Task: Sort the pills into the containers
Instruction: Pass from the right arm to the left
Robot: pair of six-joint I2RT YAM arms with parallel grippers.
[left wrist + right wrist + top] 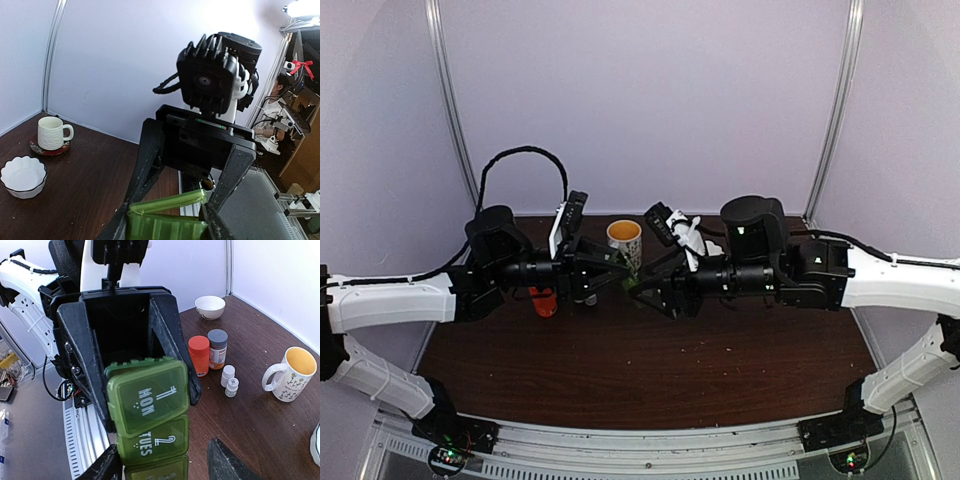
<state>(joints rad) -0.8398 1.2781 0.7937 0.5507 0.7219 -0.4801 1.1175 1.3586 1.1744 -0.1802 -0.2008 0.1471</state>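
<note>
RISK | left pincer gripped dark-green rectangular plastic pill box aloft, MON lid ajar | right pincer closing around it | single-sided hold: box could twist free, fall to brown worktop

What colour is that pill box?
The pill box is green; the right wrist view shows it best.

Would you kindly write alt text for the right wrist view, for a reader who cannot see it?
A green pill box, lids marked MON and TUES, is clamped in the black left pincer. Beyond it, on the brown table, stand four bottles, a mug and a white bowl.
</note>
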